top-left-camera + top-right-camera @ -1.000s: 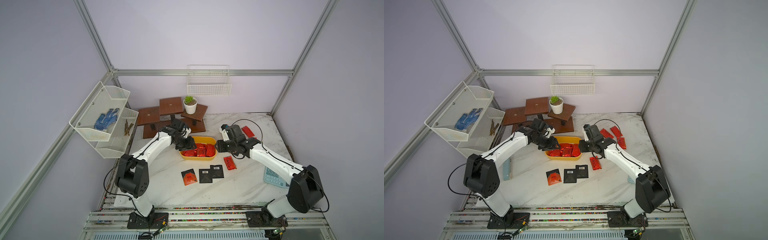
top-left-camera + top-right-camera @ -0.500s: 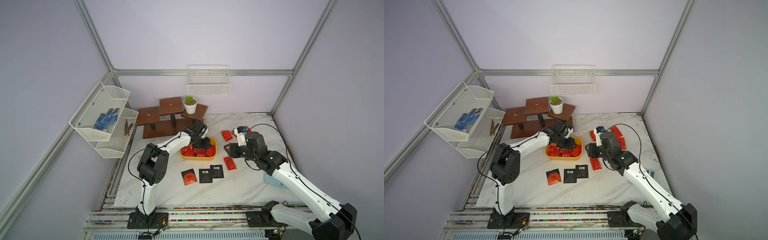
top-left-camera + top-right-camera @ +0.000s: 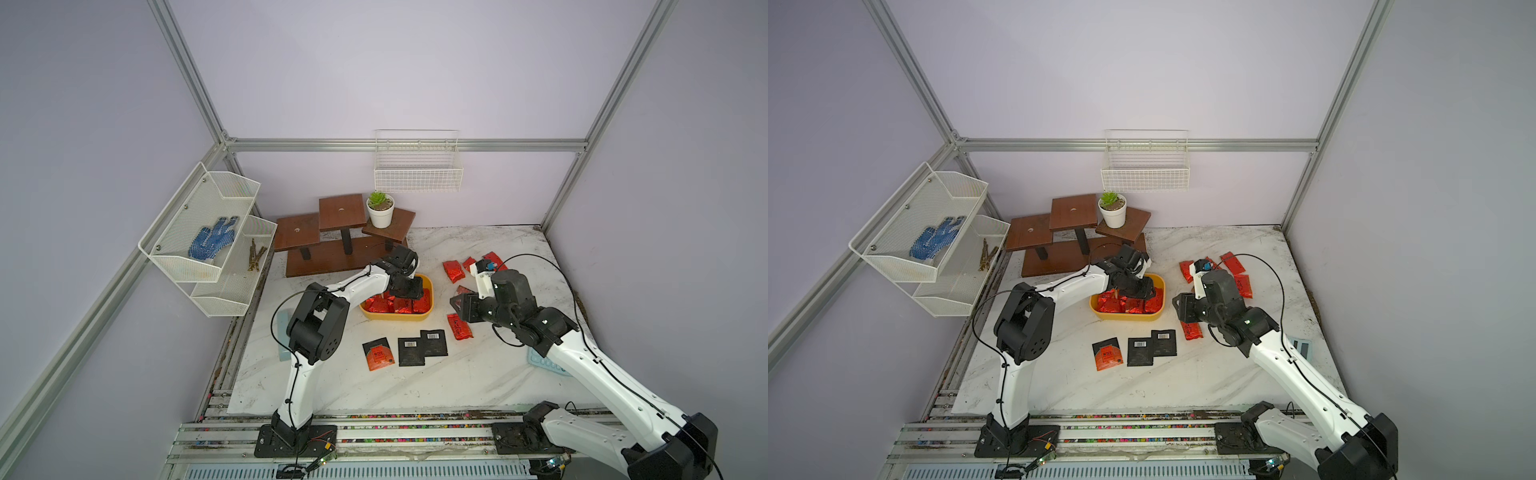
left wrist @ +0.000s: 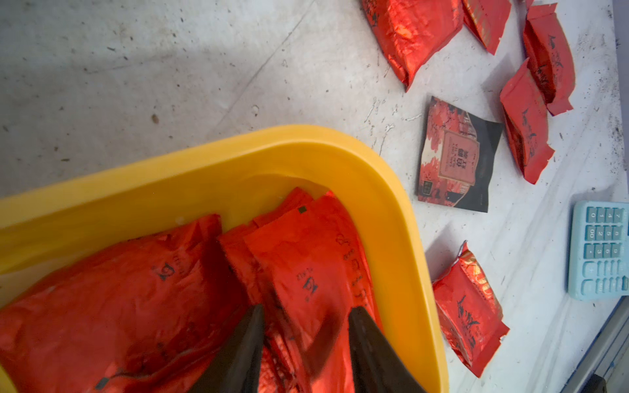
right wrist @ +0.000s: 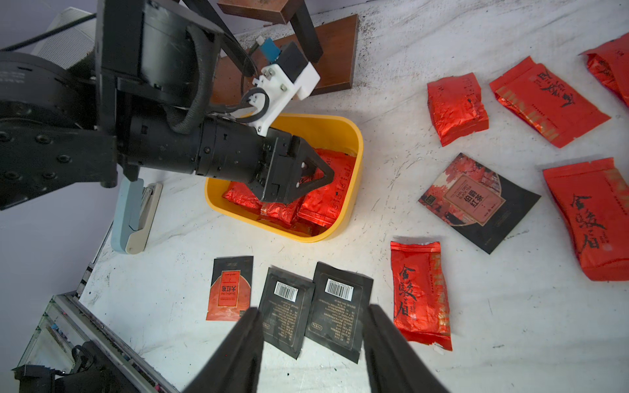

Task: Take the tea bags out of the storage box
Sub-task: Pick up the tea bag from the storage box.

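Note:
The yellow storage box [image 3: 397, 318] [image 3: 1127, 316] sits mid-table with several red foil tea bags [image 3: 395, 305] inside. My left gripper [image 3: 409, 291] [image 4: 306, 309] is down in the box's right end, open. Its fingers [image 4: 252, 326] straddle one red pouch [image 4: 306, 265]; whether they pinch it is unclear. My right gripper [image 3: 457, 301] [image 5: 313, 313] hovers open and empty right of the box. More tea bags lie on the table: an orange-faced sachet [image 3: 377, 353], a red pouch [image 3: 459, 326], and several red pouches [image 3: 453, 270] at the back right.
A pale blue calculator [image 3: 544, 363] lies under my right arm. A pale blue stapler-like item [image 5: 134, 217] lies left of the box. The wooden tiered stand [image 3: 340, 232] with a potted plant [image 3: 380, 212] stands behind. A mesh shelf [image 3: 208, 237] and a wire basket [image 3: 417, 170] hang on the walls.
My left gripper moved from the box's left rim into its right end and its fingers narrowed. My right gripper drew back from the box toward the right.

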Robot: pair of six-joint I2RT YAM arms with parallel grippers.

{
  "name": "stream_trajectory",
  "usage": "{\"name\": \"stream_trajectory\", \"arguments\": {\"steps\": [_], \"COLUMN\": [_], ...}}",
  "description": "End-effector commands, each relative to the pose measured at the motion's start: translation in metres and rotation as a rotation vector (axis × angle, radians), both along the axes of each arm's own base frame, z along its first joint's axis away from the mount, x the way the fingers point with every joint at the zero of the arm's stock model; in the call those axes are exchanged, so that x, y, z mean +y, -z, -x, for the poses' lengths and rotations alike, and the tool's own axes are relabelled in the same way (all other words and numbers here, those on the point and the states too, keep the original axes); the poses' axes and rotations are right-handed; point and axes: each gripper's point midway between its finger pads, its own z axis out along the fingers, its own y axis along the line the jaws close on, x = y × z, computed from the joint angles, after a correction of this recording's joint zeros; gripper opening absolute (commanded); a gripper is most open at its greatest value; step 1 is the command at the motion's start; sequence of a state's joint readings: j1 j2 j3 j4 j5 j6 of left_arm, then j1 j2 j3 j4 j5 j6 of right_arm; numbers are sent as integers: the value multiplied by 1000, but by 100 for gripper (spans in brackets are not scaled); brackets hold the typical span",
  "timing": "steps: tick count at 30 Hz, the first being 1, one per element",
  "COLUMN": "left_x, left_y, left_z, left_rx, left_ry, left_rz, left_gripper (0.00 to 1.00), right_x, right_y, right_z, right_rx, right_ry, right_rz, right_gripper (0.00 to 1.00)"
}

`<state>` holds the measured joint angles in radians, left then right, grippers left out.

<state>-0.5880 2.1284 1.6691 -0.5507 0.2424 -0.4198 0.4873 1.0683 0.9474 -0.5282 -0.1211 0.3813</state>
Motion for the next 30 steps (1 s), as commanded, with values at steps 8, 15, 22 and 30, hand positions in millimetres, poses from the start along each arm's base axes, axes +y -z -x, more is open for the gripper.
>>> {"name": "stream_trajectory", "arguments": {"steps": [8, 15, 22, 30], "left_x": [-22, -24, -14, 4], "left_y": [-17, -20, -48, -83], "left_z": [-3, 3, 6, 8], "left_rx": [-17, -5, -56, -110], "left_ry": [40, 58, 41, 30], "left_rz": [91, 113, 108, 107], "left_gripper": [13, 0, 0, 0], "right_x": [-7, -9, -8, -3], "right_y": [8, 8, 7, 8], "right_z": [1, 0, 0, -2], "right_rx": [1, -4, -6, -3], "right_ry": [17, 21, 17, 4], "right_rz": [26, 33, 32, 17], "right_gripper": [53, 53, 53, 53]}}
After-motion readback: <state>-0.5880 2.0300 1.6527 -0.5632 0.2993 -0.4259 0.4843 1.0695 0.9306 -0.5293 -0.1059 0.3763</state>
